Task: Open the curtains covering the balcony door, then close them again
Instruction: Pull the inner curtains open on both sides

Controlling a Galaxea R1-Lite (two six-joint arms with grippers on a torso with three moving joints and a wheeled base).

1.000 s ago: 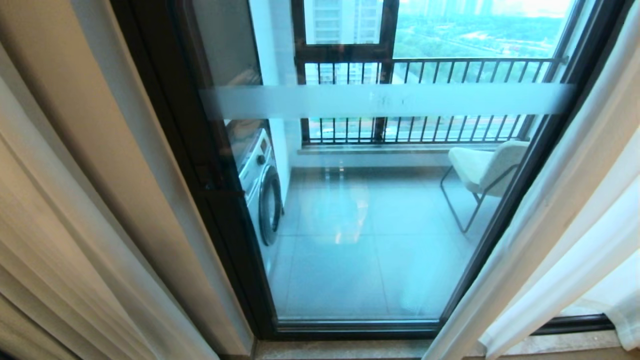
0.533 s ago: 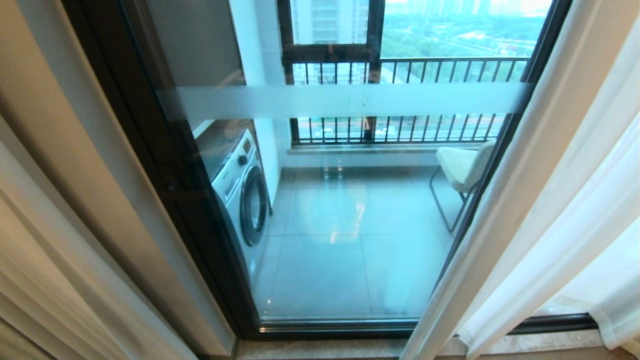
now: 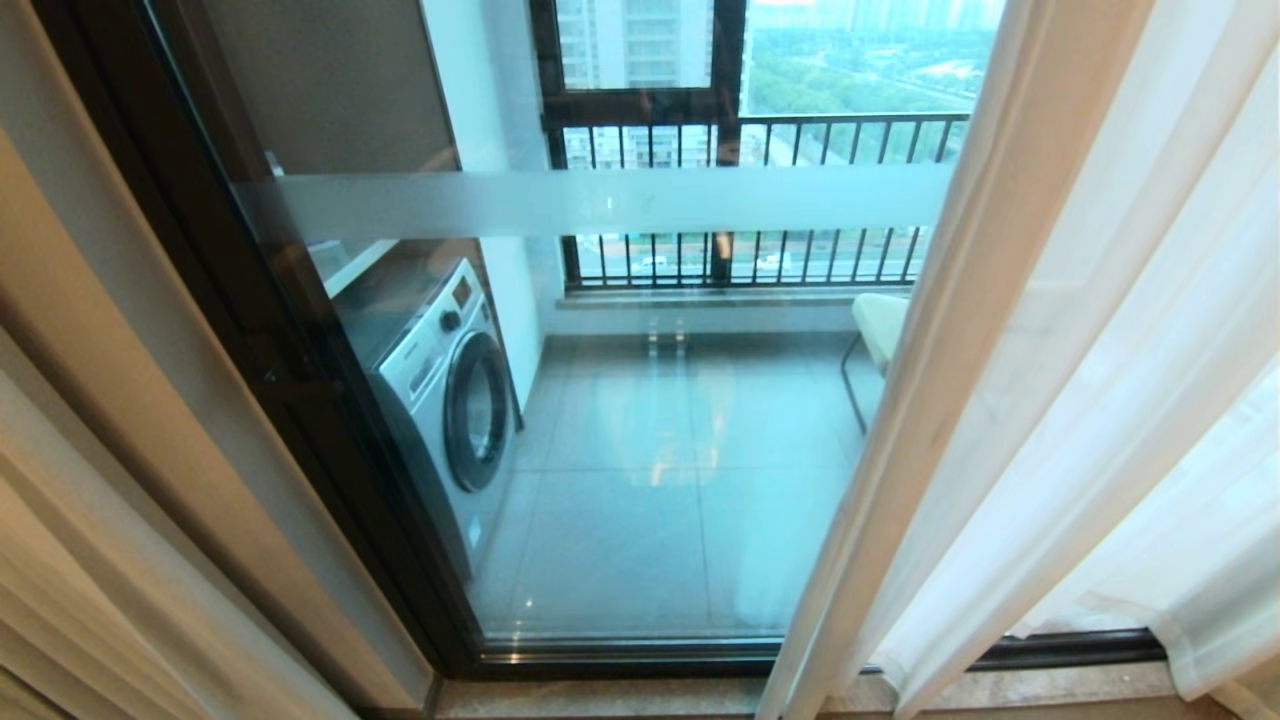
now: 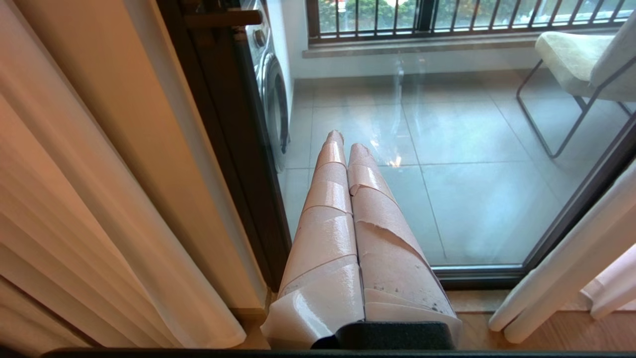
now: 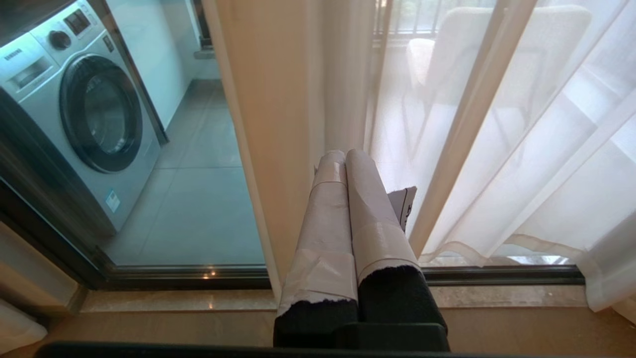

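Glass of the balcony door (image 3: 640, 440) stands mostly bare between drawn-back fabric, so by my reading the opening half of the task looks done and the closing half is in hand. The sheer white curtains (image 3: 1100, 350) hang gathered at the robot's right, in front of the door's right edge, their long axis running floor to ceiling, folds vertical and the wavy hem pointing down just above the sill (image 3: 1060, 690). Thicker beige drapes (image 3: 90, 470) fill the left side. Through the glass show a washing machine (image 3: 440, 390) and part of a chair (image 3: 880, 325). Neither arm appears in the head view. The right pincer (image 5: 345, 154) is pressed shut on nothing, its taped tips pointing at the leading edge of the fabric on the right, just beside it; whether it touches I cannot tell. The left pincer (image 4: 345, 141) is likewise shut and empty, aimed at the glass near the door's dark left frame. The next move, I judge, calls for the right pincer to widen, catch that leading edge, and carry it leftward across the door.
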